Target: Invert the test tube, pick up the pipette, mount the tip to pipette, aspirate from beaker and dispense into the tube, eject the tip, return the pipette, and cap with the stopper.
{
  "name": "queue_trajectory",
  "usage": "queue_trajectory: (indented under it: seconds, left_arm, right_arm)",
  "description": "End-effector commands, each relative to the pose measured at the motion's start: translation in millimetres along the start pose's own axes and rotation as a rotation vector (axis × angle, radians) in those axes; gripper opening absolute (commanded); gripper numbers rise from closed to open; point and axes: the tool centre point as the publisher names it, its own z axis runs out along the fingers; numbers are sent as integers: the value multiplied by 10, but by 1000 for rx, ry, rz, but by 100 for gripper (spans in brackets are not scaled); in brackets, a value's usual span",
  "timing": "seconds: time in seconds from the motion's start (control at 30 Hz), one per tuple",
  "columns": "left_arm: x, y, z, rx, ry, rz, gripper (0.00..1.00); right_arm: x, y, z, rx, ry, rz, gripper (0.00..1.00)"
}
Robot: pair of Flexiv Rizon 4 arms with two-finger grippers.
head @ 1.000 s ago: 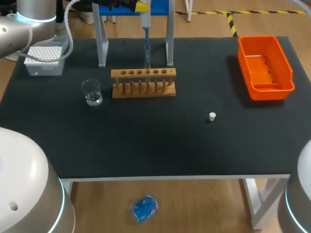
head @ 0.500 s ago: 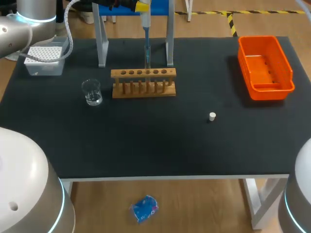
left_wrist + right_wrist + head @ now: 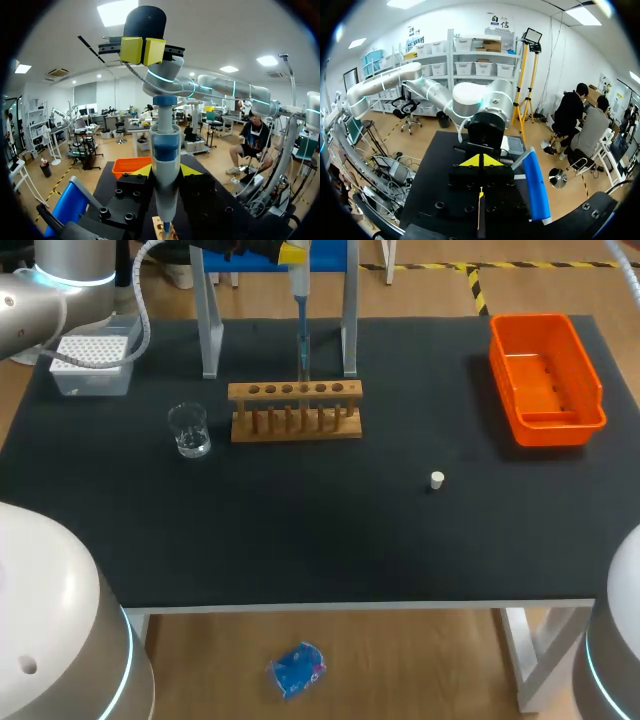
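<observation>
My left gripper is shut on the white and blue pipette, which it holds upright. In the head view the pipette hangs at the table's back, its tip pointing down at the wooden tube rack. Whether a tube stands under the tip I cannot tell. The glass beaker sits left of the rack and the tip box at the back left. The small white stopper lies alone right of centre. My right gripper is shut on nothing, just above the pipette's plunger.
An orange bin stands at the back right, also visible beyond the pipette as the orange bin. Two grey stand posts flank the pipette behind the rack. My right arm's body shows at the front right corner.
My right arm's body at the front right has barely moved. Nothing on the table has moved, and the pipette hangs where it was.
</observation>
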Motion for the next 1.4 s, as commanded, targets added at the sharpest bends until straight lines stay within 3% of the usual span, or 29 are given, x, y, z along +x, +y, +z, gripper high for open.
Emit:
queue_trajectory:
  seconds: [0.03,1.4]
  left_arm:
    - [-14,-8,-14,-3,6,-1,0]
    - [-14,-8,-14,-3,6,-1,0]
  right_arm:
    - [14,-38,34,1,14,4,0]
    - [149,-256,170,26,62,38,0]
